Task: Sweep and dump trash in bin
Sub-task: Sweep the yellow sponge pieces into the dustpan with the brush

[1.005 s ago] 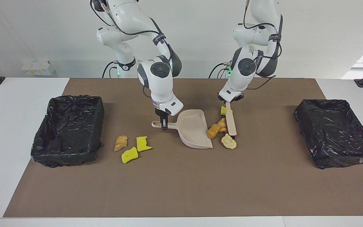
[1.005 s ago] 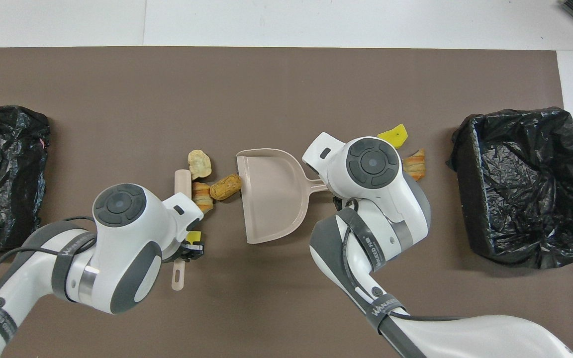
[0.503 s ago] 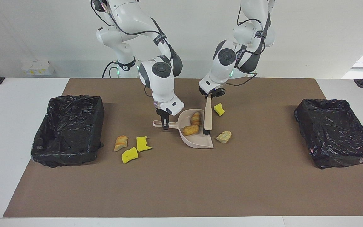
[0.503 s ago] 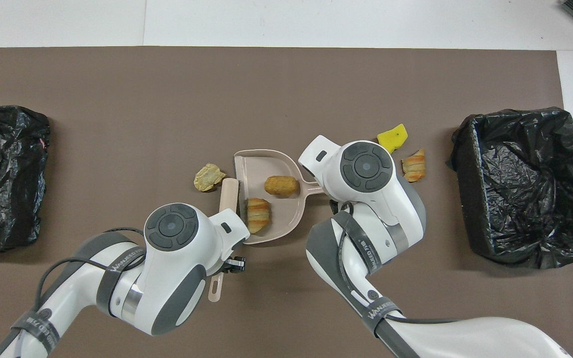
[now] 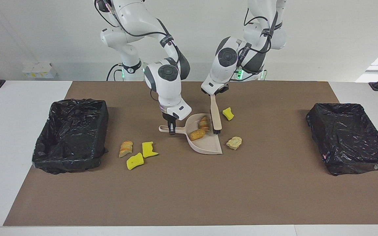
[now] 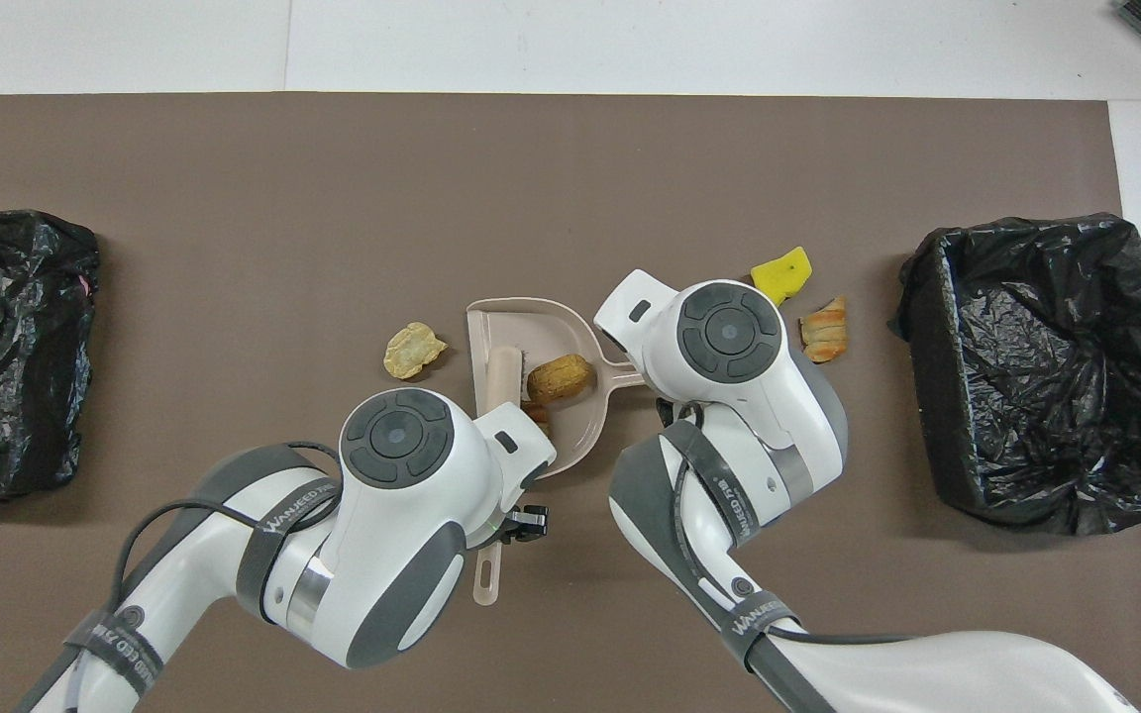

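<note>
My right gripper (image 5: 171,129) is shut on the handle of the beige dustpan (image 5: 207,147), which rests on the brown mat. My left gripper (image 5: 214,93) is shut on the beige-handled brush (image 5: 216,114), whose bristles hang over the pan (image 6: 521,322). Two brown bread pieces of trash (image 5: 199,129) lie inside the pan, one partly hidden in the overhead view (image 6: 562,377). A pale scrap (image 5: 234,143) and a yellow sponge chunk (image 5: 228,113) lie beside the pan toward the left arm's end. Three more scraps (image 5: 136,154) lie toward the right arm's end.
Two black bag-lined bins stand at the mat's ends, one toward the right arm's end (image 5: 71,134) and one toward the left arm's end (image 5: 351,137). The brush handle's tip (image 6: 486,584) sticks out under my left wrist.
My left gripper swept the brush toward the right arm's end, pushing two bread pieces into the dustpan. The pale scrap shifted slightly and stayed outside. The right gripper held still.
</note>
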Motion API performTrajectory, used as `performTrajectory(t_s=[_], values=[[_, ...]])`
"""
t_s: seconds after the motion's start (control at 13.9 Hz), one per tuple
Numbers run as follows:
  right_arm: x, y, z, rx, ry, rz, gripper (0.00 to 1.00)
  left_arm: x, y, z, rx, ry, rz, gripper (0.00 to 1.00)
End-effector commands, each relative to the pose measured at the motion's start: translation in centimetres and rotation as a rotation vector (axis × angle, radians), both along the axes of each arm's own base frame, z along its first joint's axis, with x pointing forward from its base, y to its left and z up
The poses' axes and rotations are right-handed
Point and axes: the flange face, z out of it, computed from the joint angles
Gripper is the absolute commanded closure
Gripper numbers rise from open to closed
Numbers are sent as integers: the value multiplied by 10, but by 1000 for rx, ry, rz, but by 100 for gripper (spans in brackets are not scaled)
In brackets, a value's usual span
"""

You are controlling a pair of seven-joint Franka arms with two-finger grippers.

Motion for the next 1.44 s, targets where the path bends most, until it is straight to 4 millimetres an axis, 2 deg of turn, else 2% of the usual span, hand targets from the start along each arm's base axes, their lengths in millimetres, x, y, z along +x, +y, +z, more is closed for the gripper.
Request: performTrajectory(t_s=[0.0, 0.22, 0.36, 0.57, 0.79, 0.93, 1.22, 1.36], values=[[3, -7, 3, -15, -15, -35, 100, -25, 22, 22, 126, 31, 78, 100], [2, -8, 11, -25, -37, -56, 100, -51, 43, 6, 227, 21, 240, 100], [-3, -2, 13, -32, -42, -87, 100, -66, 58, -9, 237, -20, 332, 100], [-8, -3, 14, -71, -41, -106, 100, -73, 65, -32, 241, -31, 379, 100], [-9, -2, 13, -67, -45, -103, 100, -56, 49, -39, 119, -57, 470, 100], [-10, -2, 10, -66, -46, -84, 100, -42, 40, -58, 106, -65, 482, 100], [-7, -3, 4, -76, -38, 58, 100, 12, 35, -50, 20, -114, 483, 100], [-6, -3, 4, -79, -40, 90, 100, 22, 27, -46, -2, -130, 464, 100]])
